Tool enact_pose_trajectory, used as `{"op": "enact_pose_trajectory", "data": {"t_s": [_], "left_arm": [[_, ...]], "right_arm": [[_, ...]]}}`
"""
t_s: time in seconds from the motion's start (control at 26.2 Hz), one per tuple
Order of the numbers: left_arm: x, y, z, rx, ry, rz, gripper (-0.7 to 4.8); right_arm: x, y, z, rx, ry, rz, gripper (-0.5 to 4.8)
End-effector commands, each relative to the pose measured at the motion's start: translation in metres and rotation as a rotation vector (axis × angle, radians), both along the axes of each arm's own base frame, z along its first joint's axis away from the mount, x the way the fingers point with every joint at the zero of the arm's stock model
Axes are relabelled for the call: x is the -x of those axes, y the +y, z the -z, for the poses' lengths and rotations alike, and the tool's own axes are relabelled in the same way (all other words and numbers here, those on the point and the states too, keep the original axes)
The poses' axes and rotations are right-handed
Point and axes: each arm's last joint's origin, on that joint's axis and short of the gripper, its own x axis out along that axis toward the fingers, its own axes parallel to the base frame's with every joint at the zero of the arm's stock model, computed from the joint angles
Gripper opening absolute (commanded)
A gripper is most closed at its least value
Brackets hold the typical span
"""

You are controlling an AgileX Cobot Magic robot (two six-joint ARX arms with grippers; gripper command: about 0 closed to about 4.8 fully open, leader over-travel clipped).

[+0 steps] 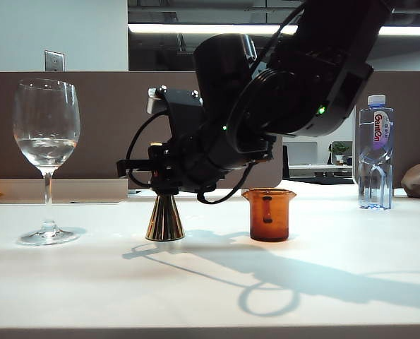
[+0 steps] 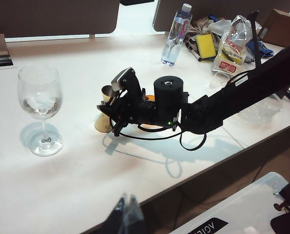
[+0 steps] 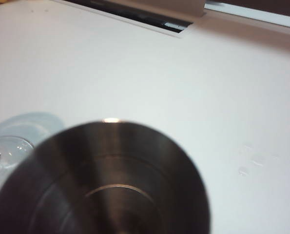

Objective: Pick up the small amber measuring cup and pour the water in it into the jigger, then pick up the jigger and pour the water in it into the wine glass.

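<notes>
Ext view, L to R on worktop (image 1: 210, 296): wine glass (image 1: 46, 141), jigger (image 1: 164, 217), small amber measuring cup (image 1: 269, 214) just beside jigger. Bottle (image 1: 375, 152) far R, further back. Right pincer (image 1: 164, 185) clamped round jigger's upper half. Left pincer (image 2: 126, 214) off worktop's near edge.

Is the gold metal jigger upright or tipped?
Upright: gold metal jigger stands on its wide cone on the white table, right gripper closed around its top.

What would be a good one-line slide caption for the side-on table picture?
The right gripper grips the gold jigger standing on the table, between the wine glass and the small amber measuring cup.
</notes>
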Motion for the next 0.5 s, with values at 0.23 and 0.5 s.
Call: {"op": "enact_pose_trajectory", "data": {"t_s": [0.23,0.5], "left_arm": [[0.001,0.000,0.000,0.000,0.003,0.003,-0.02],[0.001,0.000,0.000,0.000,0.003,0.003,-0.02]], "right_arm": [[0.005,0.006,-0.004,-0.008,-0.021,0.030,3.45],[0.016,0.012,-0.005,0.042,-0.009,0.078,4.32]]}}
